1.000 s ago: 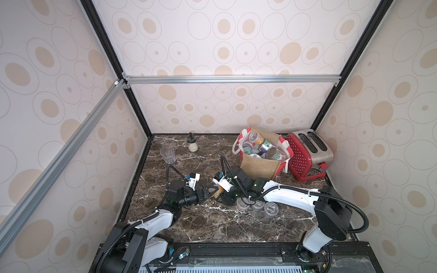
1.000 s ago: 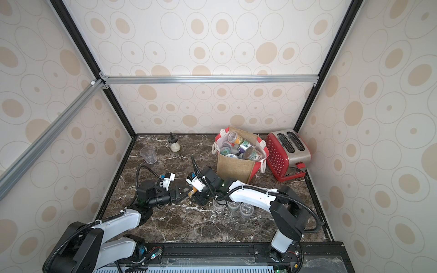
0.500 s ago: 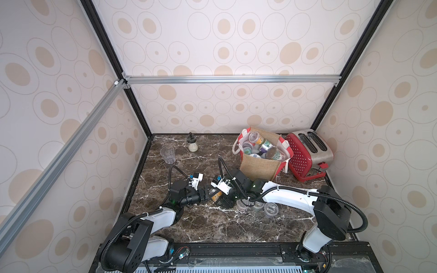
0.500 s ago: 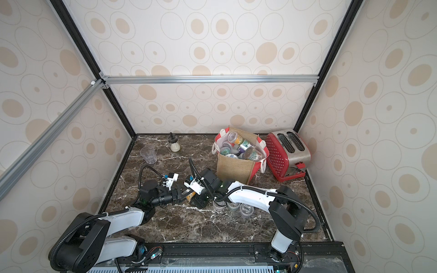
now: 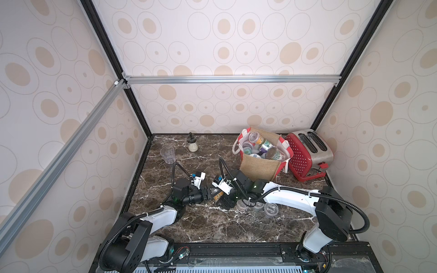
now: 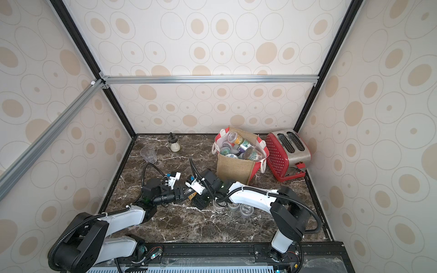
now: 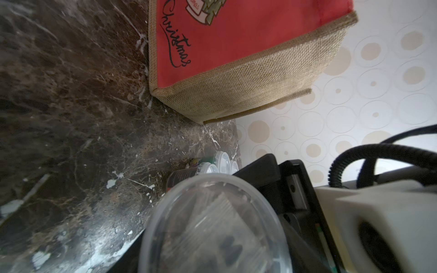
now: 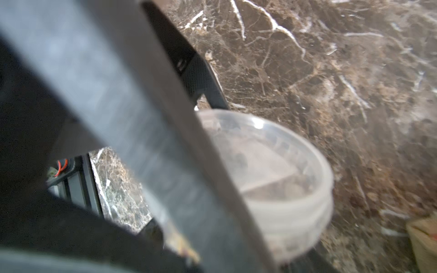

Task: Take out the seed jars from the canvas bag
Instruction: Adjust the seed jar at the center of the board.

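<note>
Taking the back wall as 12 o'clock, I see both arms meeting just toward 9 o'clock of the middle of the dark brown marble table (image 5: 212, 227). My left claw (image 5: 211, 192) reaches in from 8 o'clock and is closed on a small round clear plastic seed jar with a clear lid (image 5: 216, 193). In the left wrist view that held jar (image 7: 212, 224) fills the near foreground, lid toward the lens. My right claw (image 5: 223, 200) comes in from 3 o'clock and sits right against the same jar. Its jaws are hidden under the wrist housing in both top views, and in the right wrist view a blurred dark bar crosses in front of the jar (image 8: 272, 170), so I cannot tell whether it is open or gripping. At 4 o'clock from the claws, three short clear lidded seed jars (image 5: 257, 205) stand on the table in a close row, partly under the right arm. The boxy tan jute canvas bag (image 5: 260, 167), with red side panels and white rope handles, stands upright at 1 o'clock, mouth open, with many more seed jars (image 5: 262, 147) piled inside. A red dotted toaster (image 5: 307, 153) stands just beside the bag, at 2 o'clock. A glass shaker with a black knob top (image 5: 192, 145) stands at 11 o'clock, and a clear faceted tumbler (image 5: 168, 154) at 10 o'clock.
</note>
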You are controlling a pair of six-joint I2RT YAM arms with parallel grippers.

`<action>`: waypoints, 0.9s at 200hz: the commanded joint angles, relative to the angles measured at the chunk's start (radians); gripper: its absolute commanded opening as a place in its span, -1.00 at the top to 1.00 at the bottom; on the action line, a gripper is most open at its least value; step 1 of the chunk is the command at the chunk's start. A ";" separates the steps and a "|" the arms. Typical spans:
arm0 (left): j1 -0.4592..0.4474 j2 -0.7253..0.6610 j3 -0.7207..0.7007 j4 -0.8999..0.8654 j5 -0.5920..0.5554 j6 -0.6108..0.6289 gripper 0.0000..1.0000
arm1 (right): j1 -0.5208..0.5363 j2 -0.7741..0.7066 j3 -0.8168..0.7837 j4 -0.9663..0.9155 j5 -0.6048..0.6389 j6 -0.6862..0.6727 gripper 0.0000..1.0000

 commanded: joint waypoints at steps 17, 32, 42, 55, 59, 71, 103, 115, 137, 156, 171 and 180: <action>-0.095 -0.027 0.130 -0.254 -0.301 0.224 -0.15 | -0.027 -0.199 -0.080 0.013 0.153 0.056 -0.67; -0.152 -0.003 0.156 -0.263 -0.414 0.263 -0.16 | -0.045 -0.275 -0.105 0.006 0.216 0.096 -0.73; -0.191 0.019 0.176 -0.275 -0.490 0.287 -0.16 | -0.061 -0.328 -0.123 0.007 0.234 0.117 -0.77; -0.240 0.055 0.196 -0.272 -0.566 0.317 -0.16 | -0.075 -0.390 -0.148 0.016 0.295 0.153 -0.82; -0.256 0.066 0.203 -0.274 -0.592 0.327 -0.16 | -0.081 -0.408 -0.152 0.012 0.306 0.163 -0.83; -0.305 0.099 0.219 -0.268 -0.665 0.352 -0.16 | -0.097 -0.449 -0.159 -0.004 0.340 0.186 -0.85; -0.409 0.170 0.222 -0.226 -0.783 0.382 -0.20 | -0.138 -0.511 -0.165 -0.047 0.383 0.228 -0.87; -0.434 0.180 0.211 -0.228 -0.831 0.390 -0.21 | -0.151 -0.519 -0.164 -0.059 0.384 0.235 -0.88; -0.473 0.177 0.180 -0.214 -0.875 0.398 -0.22 | -0.161 -0.530 -0.168 -0.069 0.383 0.249 -0.88; -0.508 0.162 0.170 -0.224 -0.910 0.405 -0.24 | -0.164 -0.530 -0.160 -0.076 0.390 0.254 -0.89; -0.524 0.152 0.158 -0.230 -0.926 0.404 -0.32 | -0.170 -0.524 -0.146 -0.085 0.389 0.260 -0.89; -0.528 0.152 0.152 -0.234 -0.928 0.399 -0.41 | -0.176 -0.519 -0.131 -0.092 0.384 0.267 -0.90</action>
